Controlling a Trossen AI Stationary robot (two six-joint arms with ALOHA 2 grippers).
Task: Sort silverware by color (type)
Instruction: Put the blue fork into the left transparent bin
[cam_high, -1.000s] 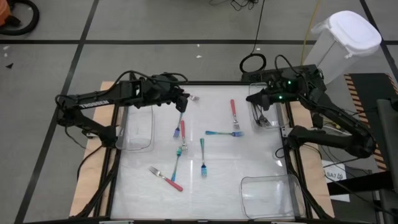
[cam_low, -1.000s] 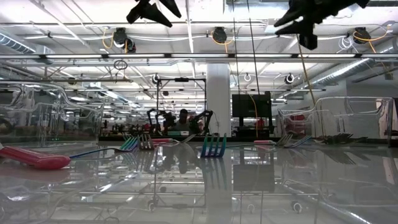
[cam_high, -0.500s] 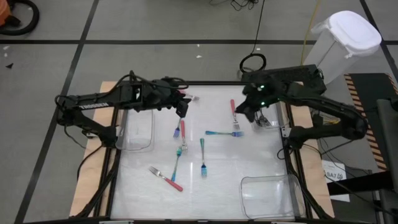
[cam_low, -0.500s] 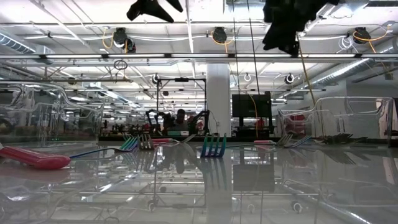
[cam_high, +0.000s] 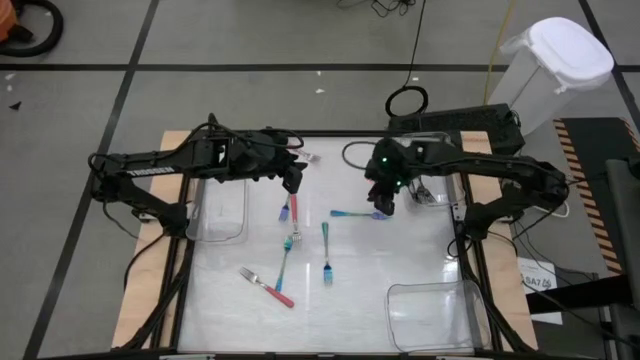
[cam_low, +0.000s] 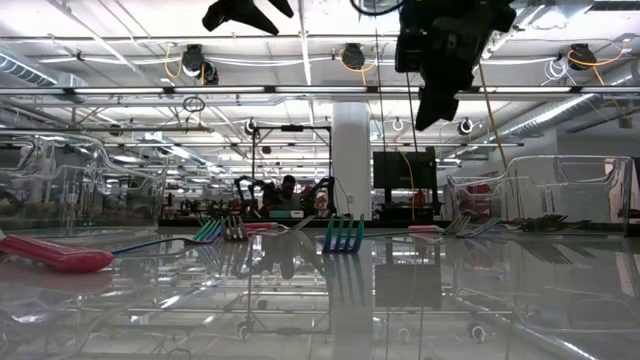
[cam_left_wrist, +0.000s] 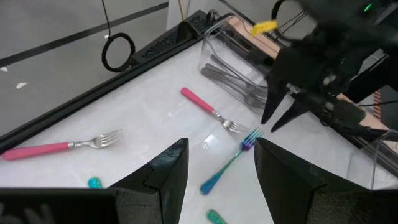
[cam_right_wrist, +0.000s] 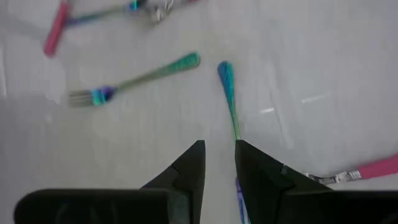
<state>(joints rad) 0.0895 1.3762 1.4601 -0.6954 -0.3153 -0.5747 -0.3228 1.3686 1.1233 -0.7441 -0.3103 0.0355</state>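
From above, the sorting looks partly done: about eight slim forks, pink-handled (cam_high: 292, 208) or teal-handled (cam_high: 326, 238), lie loose on the glossy white table (cam_high: 400, 250), with the right gripper (cam_high: 380, 205) low over one. Its wrist view shows empty fingers (cam_right_wrist: 189, 167) slightly parted above a shiny teal fork (cam_right_wrist: 228, 87). The left wrist view shows the left gripper (cam_left_wrist: 217, 168) spread and empty, and dark cutlery already in a clear bin (cam_left_wrist: 219, 40).

The right gripper (cam_high: 380, 205) covers a pink fork (cam_left_wrist: 208, 109) in the high view. A teal fork (cam_right_wrist: 231, 102) runs under its fingers (cam_right_wrist: 186, 171). Forks inside the bin (cam_left_wrist: 239, 62) at two o'clock blur together, uncountable.
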